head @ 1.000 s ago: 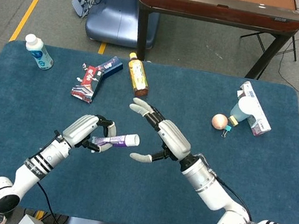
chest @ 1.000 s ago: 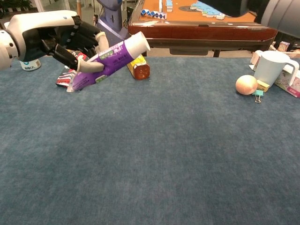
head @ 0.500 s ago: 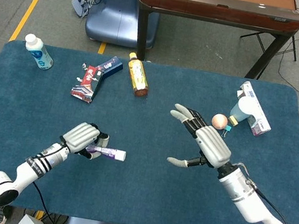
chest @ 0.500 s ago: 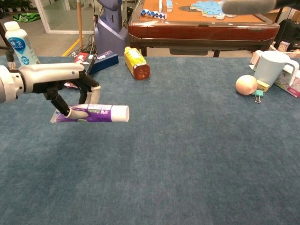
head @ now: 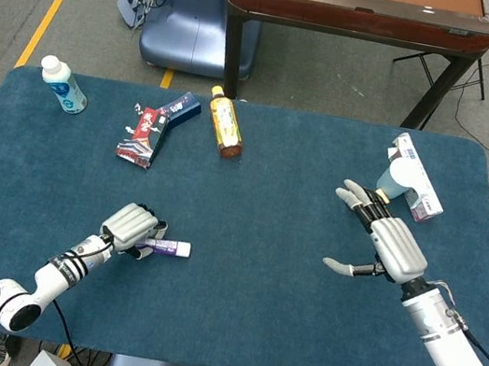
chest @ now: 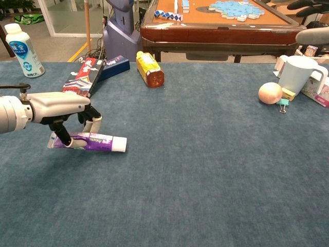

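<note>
Down at the near-left of the blue desk [head: 228, 332], the left hand [head: 131, 226] had its fingers curled over a purple tube [chest: 91, 142], holding it low, seemingly lying on the cloth with its white cap pointing right. By the look of it, this was the setting-down step: the tube was at the surface, but the fingers had not yet let go. The next move would call for opening those fingers and lifting straight away without dragging the tube along. Over on the right, the right hand [head: 383, 245] hovered well apart, fingers spread wide, holding nothing, near a white mug [chest: 299, 74] and a peach-coloured ball [chest: 270, 93]. An amber bottle [head: 225, 123] lay at the far side.
</note>
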Controlling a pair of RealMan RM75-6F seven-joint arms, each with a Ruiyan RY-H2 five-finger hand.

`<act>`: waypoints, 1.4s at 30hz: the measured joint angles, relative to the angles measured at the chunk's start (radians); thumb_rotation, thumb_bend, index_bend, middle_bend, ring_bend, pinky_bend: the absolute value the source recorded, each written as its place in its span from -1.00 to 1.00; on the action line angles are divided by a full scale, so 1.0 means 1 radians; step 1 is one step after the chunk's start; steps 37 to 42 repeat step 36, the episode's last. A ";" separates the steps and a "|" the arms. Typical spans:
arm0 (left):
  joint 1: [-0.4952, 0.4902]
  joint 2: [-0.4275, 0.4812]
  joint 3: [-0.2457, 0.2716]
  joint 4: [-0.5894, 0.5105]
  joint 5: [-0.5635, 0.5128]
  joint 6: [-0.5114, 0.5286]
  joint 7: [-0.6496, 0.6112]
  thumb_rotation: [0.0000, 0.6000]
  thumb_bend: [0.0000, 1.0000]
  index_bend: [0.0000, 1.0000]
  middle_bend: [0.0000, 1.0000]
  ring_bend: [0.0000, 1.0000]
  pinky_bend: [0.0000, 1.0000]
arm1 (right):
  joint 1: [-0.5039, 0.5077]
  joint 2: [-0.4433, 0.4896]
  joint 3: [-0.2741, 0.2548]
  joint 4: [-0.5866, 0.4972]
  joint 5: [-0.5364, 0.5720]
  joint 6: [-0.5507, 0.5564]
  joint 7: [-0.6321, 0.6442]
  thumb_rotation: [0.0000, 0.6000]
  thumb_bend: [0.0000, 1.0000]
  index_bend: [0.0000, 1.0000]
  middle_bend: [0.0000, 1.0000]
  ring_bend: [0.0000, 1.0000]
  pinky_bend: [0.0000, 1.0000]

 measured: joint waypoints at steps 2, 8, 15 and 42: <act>0.004 0.014 -0.001 -0.018 -0.006 0.010 0.009 1.00 -0.12 -0.71 -0.23 -0.53 -0.44 | -0.006 0.007 -0.002 0.006 -0.001 0.003 -0.008 0.02 -0.70 -1.00 -1.00 -1.00 -1.00; 0.040 0.094 -0.003 -0.092 -0.015 0.074 0.027 1.00 -0.15 -0.78 -0.28 -0.56 -0.45 | -0.034 0.032 -0.009 0.015 0.007 0.022 -0.041 0.05 -0.70 -1.00 -1.00 -1.00 -1.00; 0.132 0.183 0.002 -0.176 -0.006 0.228 0.029 1.00 -0.16 -0.75 -0.32 -0.55 -0.45 | -0.089 0.060 -0.035 0.014 0.024 0.052 -0.141 0.48 -0.69 -1.00 -1.00 -1.00 -1.00; 0.554 0.257 0.090 -0.275 0.128 0.796 0.093 1.00 -0.16 -0.55 -0.33 -0.53 -0.45 | -0.409 0.003 -0.129 0.052 0.113 0.329 -0.339 1.00 -0.68 -1.00 -0.81 -1.00 -1.00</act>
